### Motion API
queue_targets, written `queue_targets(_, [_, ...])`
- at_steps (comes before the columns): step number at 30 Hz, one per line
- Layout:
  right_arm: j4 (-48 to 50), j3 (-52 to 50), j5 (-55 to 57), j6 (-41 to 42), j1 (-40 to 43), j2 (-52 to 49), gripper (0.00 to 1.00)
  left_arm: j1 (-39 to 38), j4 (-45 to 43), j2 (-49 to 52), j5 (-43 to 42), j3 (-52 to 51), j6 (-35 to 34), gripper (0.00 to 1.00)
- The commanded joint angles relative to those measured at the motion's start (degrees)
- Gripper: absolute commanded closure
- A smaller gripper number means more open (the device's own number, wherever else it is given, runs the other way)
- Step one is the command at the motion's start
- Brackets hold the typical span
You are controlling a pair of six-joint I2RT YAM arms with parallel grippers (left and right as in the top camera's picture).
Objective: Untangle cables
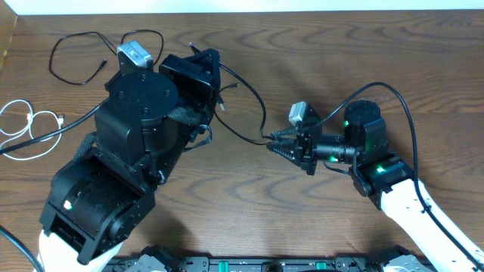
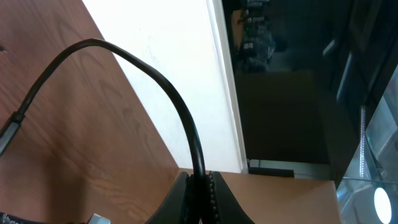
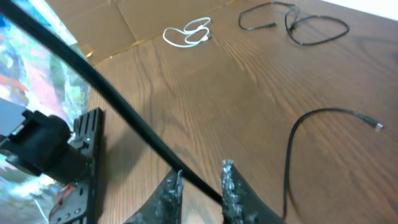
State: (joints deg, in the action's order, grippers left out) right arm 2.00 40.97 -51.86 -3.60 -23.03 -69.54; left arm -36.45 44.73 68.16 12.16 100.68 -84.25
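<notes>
Overhead, the left arm (image 1: 136, 113) mostly hides the left gripper (image 2: 200, 183), but its wrist view shows it clamped on a black cable (image 1: 261, 106). That cord runs to the right gripper (image 3: 202, 183), whose fingers stand slightly apart around it, with contact unclear. Far left lie a white cable (image 1: 26, 121) and a second black cable (image 1: 51, 64).
</notes>
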Motion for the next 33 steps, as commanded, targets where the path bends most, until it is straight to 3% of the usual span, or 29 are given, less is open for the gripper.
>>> queue_targets(1, [0.00, 0.55, -0.39, 0.90, -0.33, -0.22, 0.99, 0.15, -0.15, 0.11, 0.55, 0.07, -0.52, 0.93])
queue_targets(7, [0.42, 0.55, -0.98, 5.51, -0.33, -0.22, 0.99, 0.15, 0.20, 0.20, 0.55, 0.04, -0.52, 0.92])
queue_targets(9, [1.68, 0.55, -2.40, 10.40, -0.33, -0.22, 0.99, 0.15, 0.22, 0.28, 0.57, 0.04, -0.50, 0.91])
queue_targets(11, [4.17, 0.55, -4.90, 17.42, -0.33, -0.22, 0.99, 0.15, 0.48, 0.44, 1.01, 0.04, -0.50, 0.76])
queue_targets(13, [9.60, 0.55, -9.94, 26.03, -0.33, -0.22, 0.99, 0.15, 2.56, 0.68, 5.66, 0.04, -0.48, 0.36])
queue_targets(16, [14.73, 0.55, -10.43, 40.30, -0.33, -0.22, 0.99, 0.15, 6.86, 1.25, 14.80, 0.04, 1.92, 0.12])
queue_targets(17, [16.46, 0.55, -10.45, 45.27, -0.33, -0.22, 0.99, 0.15, 8.35, 1.51, 17.00, 0.04, 3.69, 0.09])
queue_targets(19, [18.73, 0.55, -10.49, 50.25, -0.33, -0.22, 0.99, 0.15, 10.05, 1.95, 18.03, 0.04, 6.93, 0.09])
queue_targets(24, [28.68, 0.55, -9.49, 64.85, -0.33, -0.22, 0.99, 0.15, 16.26, 3.61, 15.39, 0.04, 23.89, 0.08])
queue_targets(28, [31.06, 0.55, -7.61, 68.50, -0.33, -0.22, 0.99, 0.13, 19.74, 5.16, 7.52, 0.04, 24.87, 0.08])
queue_targets(33, [31.08, 0.55, -7.45, 67.47, -0.33, -0.22, 0.99, 0.13, 19.67, 7.91, -6.38, 0.04, 23.69, 0.08])
